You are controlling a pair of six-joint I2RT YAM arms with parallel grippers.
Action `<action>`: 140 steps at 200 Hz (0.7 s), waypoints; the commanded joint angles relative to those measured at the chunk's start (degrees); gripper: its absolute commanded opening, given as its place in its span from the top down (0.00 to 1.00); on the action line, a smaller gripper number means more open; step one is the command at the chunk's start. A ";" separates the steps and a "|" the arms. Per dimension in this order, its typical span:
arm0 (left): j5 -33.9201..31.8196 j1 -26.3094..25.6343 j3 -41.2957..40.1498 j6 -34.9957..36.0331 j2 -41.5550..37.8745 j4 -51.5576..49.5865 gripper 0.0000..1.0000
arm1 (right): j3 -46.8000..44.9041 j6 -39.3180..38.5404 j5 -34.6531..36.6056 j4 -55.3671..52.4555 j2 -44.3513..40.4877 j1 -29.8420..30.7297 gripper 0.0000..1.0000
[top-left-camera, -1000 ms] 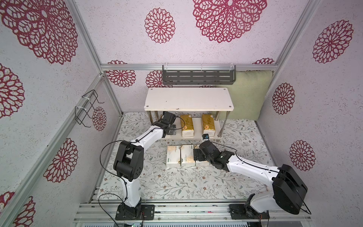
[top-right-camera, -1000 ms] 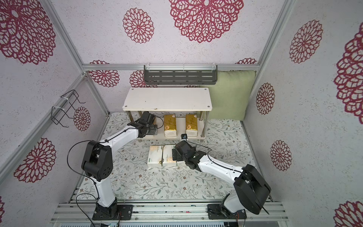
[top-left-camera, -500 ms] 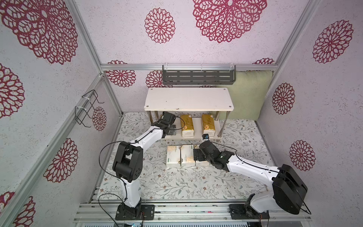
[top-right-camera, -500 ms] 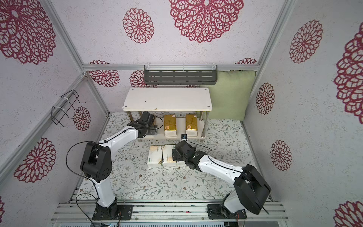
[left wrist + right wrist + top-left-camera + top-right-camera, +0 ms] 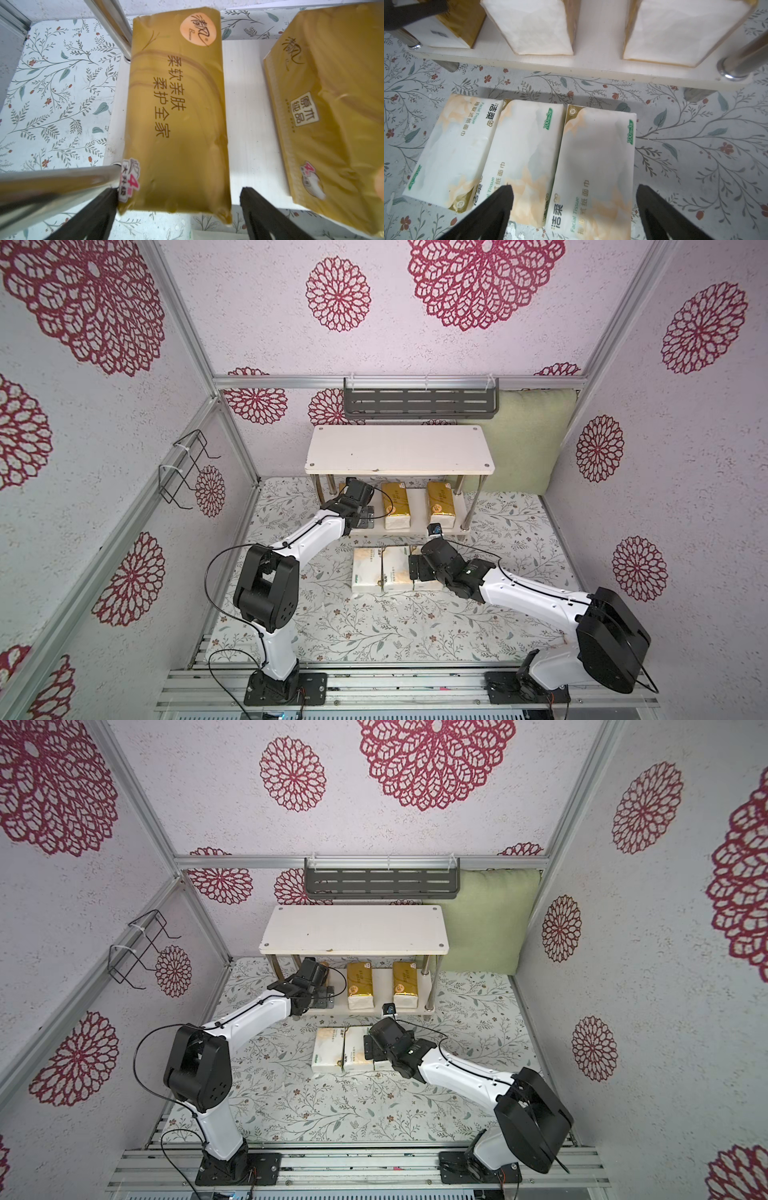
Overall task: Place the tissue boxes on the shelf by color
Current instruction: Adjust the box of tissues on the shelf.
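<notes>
**Gold film on the lower board, white packs in front of the shelf**

Glossy gold wrap, creased and soft at the corners, covers three brick-shaped gold packs (image 5: 395,510). They stand apart, side by side, on the lower board of the shelf (image 5: 399,450). The shelf is a two-tier rack of matt white rectangular boards on polished chrome legs (image 5: 116,27).

The left wrist view shows the gold pack at the shelf's end (image 5: 176,108) close up, with a round orange logo and dark brown characters down its face. Its near end rests just behind the board's front edge. The left end effector (image 5: 178,199) is spread wide astride that end and holds nothing.

Three white packs (image 5: 452,149) lie flat just in front of the shelf, pressed together in a row on the floral-printed surface (image 5: 332,626). Their wrap is smooth, with pale orange clouding and green lettering. The right end effector (image 5: 575,191) is also wide open, with its black fingers (image 5: 500,199) poised over the last pack in that row (image 5: 596,166). It grips nothing.
</notes>
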 commanded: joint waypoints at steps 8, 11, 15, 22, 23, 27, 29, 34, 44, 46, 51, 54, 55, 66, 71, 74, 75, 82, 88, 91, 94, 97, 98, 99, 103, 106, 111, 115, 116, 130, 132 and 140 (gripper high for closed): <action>-1.03 -1.23 -1.47 -0.24 -2.66 -0.76 0.01 | 0.13 0.81 1.68 0.76 -1.29 0.34 0.01; -1.11 -1.24 -1.63 -0.25 -2.74 -0.77 0.01 | 0.13 0.78 1.68 0.77 -1.30 0.32 0.01; -1.25 -1.28 -1.84 -0.22 -2.92 -0.83 0.01 | 0.13 0.75 1.67 0.81 -1.24 0.34 0.01; -1.59 -1.41 -2.26 -0.31 -3.08 -0.77 0.01 | 0.13 0.80 1.59 0.94 -1.24 0.34 0.01; -1.67 -1.39 -2.29 -0.28 -3.11 -0.77 0.01 | 0.13 0.78 1.59 0.94 -1.21 0.29 0.01; -1.94 -1.45 -2.52 -0.36 -3.14 -0.77 0.01 | 0.18 0.80 1.59 0.94 -1.20 0.33 0.01; -2.06 -1.50 -2.63 -0.39 -3.19 -0.77 0.01 | 0.14 0.76 1.54 0.94 -1.18 0.34 0.01; -2.38 -1.47 -2.88 -0.48 -3.34 -0.79 0.01 | 0.13 0.80 1.50 1.03 -1.13 0.34 0.01; -2.95 -1.62 -3.39 -0.48 -3.63 -0.75 0.01 | 0.22 0.78 1.48 1.03 -1.05 0.32 0.01; -3.09 -1.61 -3.44 -0.53 -3.68 -0.76 0.01 | 0.22 0.78 1.43 1.03 -0.99 0.33 0.01; -3.36 -1.60 -3.54 -0.58 -3.84 -0.77 0.01 | 0.22 0.76 1.41 1.02 -0.92 0.34 0.01; -3.53 -1.64 -3.65 -0.59 -3.91 -0.78 0.01 | 0.27 0.77 1.41 1.03 -0.87 0.34 0.01; -3.61 -1.59 -3.64 -0.60 -3.92 -0.77 0.01 | 0.29 0.76 1.41 1.03 -0.85 0.34 0.01; -4.33 -1.57 -3.73 -0.60 -4.18 -0.85 0.01 | 0.33 0.75 1.26 0.99 -0.64 0.32 0.01; -4.60 -1.63 -3.75 -0.60 -4.35 -0.94 0.01 | 0.45 0.76 1.24 1.06 -0.64 0.29 0.01; -4.77 -1.64 -3.81 -0.61 -4.41 -0.99 0.01 | 0.41 0.80 1.24 1.06 -0.65 0.33 0.01; -4.80 -1.64 -3.81 -0.65 -4.48 -1.01 0.01 | 0.40 0.82 1.24 1.09 -0.65 0.33 0.01; -5.00 -1.70 -3.92 -0.61 -4.65 -1.03 0.01 | 0.46 0.77 1.24 1.03 -0.56 0.34 0.01; -5.18 -1.64 -3.91 -0.68 -4.84 -1.06 0.01 | 0.48 0.75 1.24 1.01 -0.56 0.34 0.01; -5.26 -1.67 -3.95 -0.67 -4.93 -1.12 0.01 | 0.48 0.81 1.24 1.01 -0.56 0.34 0.01; -5.33 -1.72 -3.99 -0.67 -5.00 -1.05 0.01 | 0.48 0.76 1.27 1.02 -0.56 0.34 0.01; -5.42 -1.67 -3.99 -0.73 -5.02 -1.16 0.01 | 0.48 0.81 1.30 1.03 -0.56 0.34 0.01; -5.48 -1.66 -4.03 -0.75 -5.01 -1.14 0.01 | 0.48 0.78 1.31 1.03 -0.56 0.34 0.01; -5.51 -1.69 -4.01 -0.76 -5.09 -1.13 0.01 | 0.48 0.77 1.27 1.03 -0.56 0.34 0.01; -5.58 -1.71 -4.04 -0.73 -5.16 -1.18 0.01 | 0.57 0.76 1.30 0.97 -0.56 0.34 0.01; -5.64 -1.65 -4.07 -0.76 -5.21 -1.18 0.01 | 0.57 0.71 1.28 0.95 -0.55 0.34 0.01; -5.78 -1.64 -4.24 -0.84 -5.22 -1.12 0.01 | 0.57 0.75 1.37 0.94 -0.54 0.34 0.01; -5.95 -1.68 -4.32 -0.86 -5.22 -1.12 0.01 | 0.58 0.68 1.40 0.94 -0.52 0.34 0.01; -5.96 -1.71 -4.37 -0.86 -5.24 -1.08 0.01 | 0.58 0.72 1.41 0.94 -0.58 0.34 0.01; -6.32 -1.65 -4.69 -0.82 -5.00 -0.63 0.01 | 0.76 0.67 1.41 0.81 -0.43 0.32 0.01; -6.32 -1.67 -4.76 -0.76 -4.93 -0.54 0.01 | 0.75 0.73 1.41 0.85 -0.47 0.33 0.01; -6.41 -1.66 -4.87 -0.69 -4.70 -0.27 0.01 | 0.80 0.71 1.41 0.86 -0.48 0.34 0.01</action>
